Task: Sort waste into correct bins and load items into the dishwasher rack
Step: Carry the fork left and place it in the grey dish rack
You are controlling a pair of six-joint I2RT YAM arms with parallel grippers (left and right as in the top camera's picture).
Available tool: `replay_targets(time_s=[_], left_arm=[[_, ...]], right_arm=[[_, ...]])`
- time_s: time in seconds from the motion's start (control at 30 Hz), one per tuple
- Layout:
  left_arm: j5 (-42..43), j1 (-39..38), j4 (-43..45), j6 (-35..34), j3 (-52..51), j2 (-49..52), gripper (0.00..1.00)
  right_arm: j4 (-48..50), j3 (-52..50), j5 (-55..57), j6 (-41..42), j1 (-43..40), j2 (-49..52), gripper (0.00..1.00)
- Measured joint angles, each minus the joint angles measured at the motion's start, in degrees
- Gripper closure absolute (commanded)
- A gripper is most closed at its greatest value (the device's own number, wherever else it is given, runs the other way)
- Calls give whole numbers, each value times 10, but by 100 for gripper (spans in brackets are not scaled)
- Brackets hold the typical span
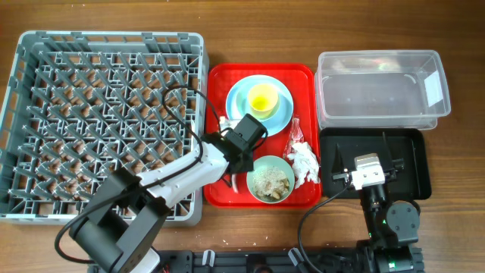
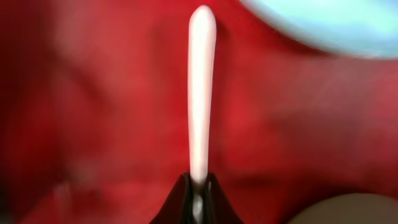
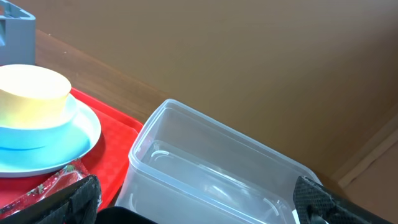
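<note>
left hand (image 2: 198, 198) clenched on white utensil (image 2: 201, 93) end | right hand (image 3: 199, 204) released | risk: thin end-grip, utensil may pivot, slip

Left gripper (image 2: 198, 194) pinched shut — right gripper (image 3: 198, 202) spread wide.

Table (image 1: 250, 30), apparently wooden: rack (image 1: 114, 38), tray (image 1: 215, 136), bins (image 1: 379, 54)
</note>
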Motion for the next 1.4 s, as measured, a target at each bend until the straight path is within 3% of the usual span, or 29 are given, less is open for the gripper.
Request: replay_targets(time_s=[0.13,0.3,0.43,0.77,0.97,1.07,1.1,1.2,1.3,1.4], left_arm=[[-39,0,-103,12,37,-29,96],[-71,1,-160,67,126,-172,96],[-171,30,-274,86,134,-245,96],[-236,148,-261,94,19,-207,96],[-240,162,-252,100,14,-188,96],[-240,162,-253,104,14,-188,43],[-241,162,-253,105,14,-188,29],[-240,162,-252,106,14,-188,27],[-240,162,-252,106,14,-188,36],[-239,162,-250,108,14,-188,37]], right_arm=[[0,0,0,0,0,0,0],[0,0,0,0,0,0,0],[0,0,0,0,0,0,0],[0,0,0,0,0,0,0],[0,0,0,0,0,0,0],[0,0,0,0,0,0,0],[0,0,0,0,0,0,0],[0,0,0,0,0,0,0],[0,0,0,0,0,0,0],[0,0,0,0,0,0,1]])
